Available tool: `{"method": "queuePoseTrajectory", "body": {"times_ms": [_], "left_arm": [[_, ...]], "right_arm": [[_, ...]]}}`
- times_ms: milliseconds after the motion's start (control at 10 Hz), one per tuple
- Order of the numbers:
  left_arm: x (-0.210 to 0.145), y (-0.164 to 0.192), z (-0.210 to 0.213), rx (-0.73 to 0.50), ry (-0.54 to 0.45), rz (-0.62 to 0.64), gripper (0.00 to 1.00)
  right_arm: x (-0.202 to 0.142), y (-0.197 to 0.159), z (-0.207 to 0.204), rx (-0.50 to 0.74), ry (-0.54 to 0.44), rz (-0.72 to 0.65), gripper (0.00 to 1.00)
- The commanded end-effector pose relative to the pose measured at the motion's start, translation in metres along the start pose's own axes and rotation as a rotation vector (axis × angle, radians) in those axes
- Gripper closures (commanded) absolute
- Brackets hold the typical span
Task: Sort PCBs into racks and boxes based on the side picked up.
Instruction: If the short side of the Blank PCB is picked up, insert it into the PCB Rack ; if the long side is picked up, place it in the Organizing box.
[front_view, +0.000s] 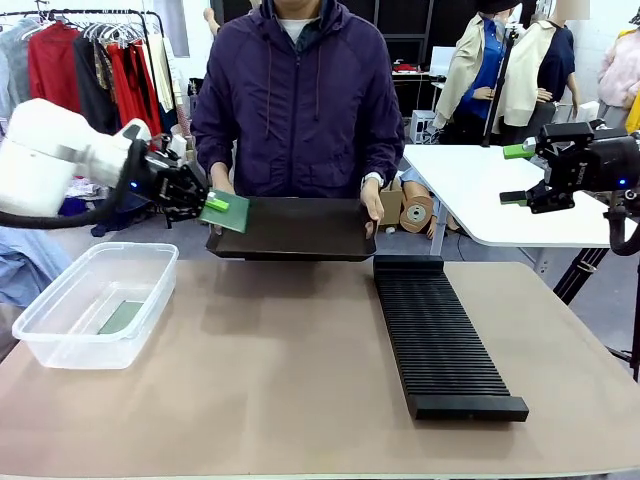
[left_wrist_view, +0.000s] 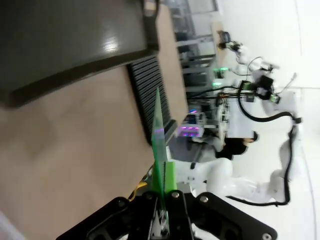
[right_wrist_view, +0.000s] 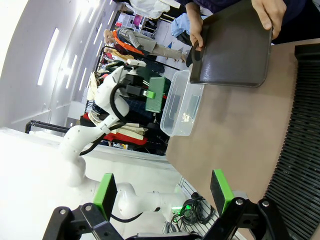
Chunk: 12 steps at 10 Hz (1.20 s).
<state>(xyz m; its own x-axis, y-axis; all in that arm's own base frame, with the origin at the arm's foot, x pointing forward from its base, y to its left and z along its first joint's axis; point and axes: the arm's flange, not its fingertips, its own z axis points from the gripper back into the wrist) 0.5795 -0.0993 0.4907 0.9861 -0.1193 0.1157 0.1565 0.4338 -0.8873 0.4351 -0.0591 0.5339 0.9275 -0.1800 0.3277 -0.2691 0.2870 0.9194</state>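
A: Where is the PCB (front_view: 229, 212)?

B: Clenched in the left jaws (front_view: 203, 205), above the bench between tray (front_view: 300, 235) and box (front_view: 95, 300). Right jaws (right_wrist_view: 165, 192) spread, empty.

A: Advice?

B: Probably center it over the box before releasing.

The left gripper (front_view: 205, 203) is held raised at the left, jaws clamped on a PCB (front_view: 228, 212) — the right gripper (front_view: 522, 174) is held high, jaws spread.
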Motion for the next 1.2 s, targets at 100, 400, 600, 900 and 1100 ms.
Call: {"method": "queuePoseTrajectory", "body": {"times_ms": [100,400,600,900,1100], "left_arm": [[0.001,-0.025,0.037,0.192,0.066,0.062,1.0],[0.011,-0.028,0.064,0.382,0.125,0.148,1.0],[0.008,-0.028,0.075,0.483,0.174,0.219,1.0],[0.0,-0.017,0.102,0.589,0.203,0.207,1.0],[-0.006,-0.002,0.114,0.612,0.194,0.147,1.0]], "right_arm": [[0.002,0.003,0.0,0.007,0.001,0.009,0.0],[0.002,0.003,0.0,0.007,0.001,0.009,0.0],[0.002,0.003,0.0,0.007,0.001,0.009,0.0],[0.002,0.003,0.0,0.007,0.001,0.009,0.0],[0.002,0.003,0.0,0.007,0.001,0.009,0.0]]}}
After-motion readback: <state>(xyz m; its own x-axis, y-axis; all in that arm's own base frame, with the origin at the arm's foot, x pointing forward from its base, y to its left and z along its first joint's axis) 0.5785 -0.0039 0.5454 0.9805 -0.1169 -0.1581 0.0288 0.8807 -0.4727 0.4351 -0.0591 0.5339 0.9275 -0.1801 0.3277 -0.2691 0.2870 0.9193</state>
